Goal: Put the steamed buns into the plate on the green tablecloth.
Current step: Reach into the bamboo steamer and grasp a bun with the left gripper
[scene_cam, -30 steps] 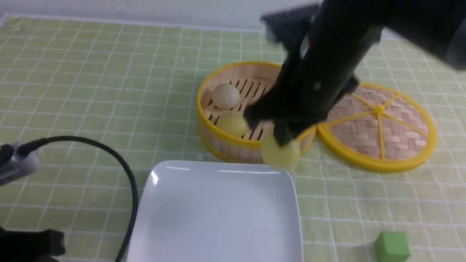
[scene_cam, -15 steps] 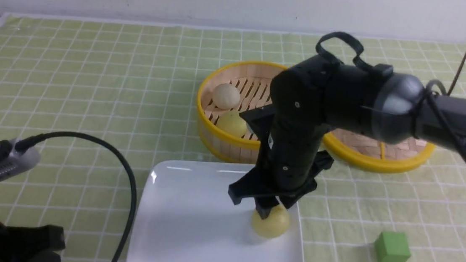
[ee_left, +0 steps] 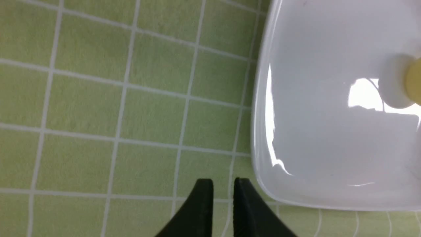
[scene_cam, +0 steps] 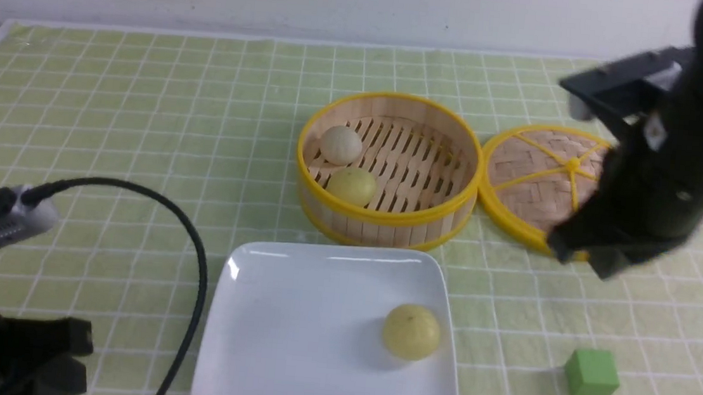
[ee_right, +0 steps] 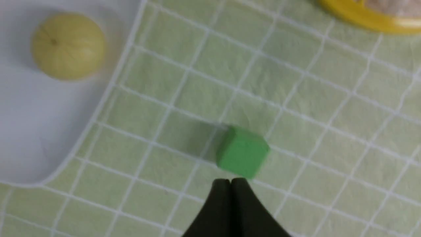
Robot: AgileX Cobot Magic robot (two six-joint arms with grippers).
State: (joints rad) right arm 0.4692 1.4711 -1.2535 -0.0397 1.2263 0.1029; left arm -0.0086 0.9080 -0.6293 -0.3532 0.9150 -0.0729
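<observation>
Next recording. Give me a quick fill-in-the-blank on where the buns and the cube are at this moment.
The plate holds ____ steamed bun.
The bamboo steamer holds ____ buns.
The green cube lies on the tablecloth to the plate's ____.
The right gripper is shut and grips ____.
Missing words: one; two; right; nothing.

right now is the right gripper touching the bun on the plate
Apart. The right wrist view shows the right gripper, shut, over the green tablecloth by the green cube, with bare cloth between it and the yellow bun on the plate.
</observation>
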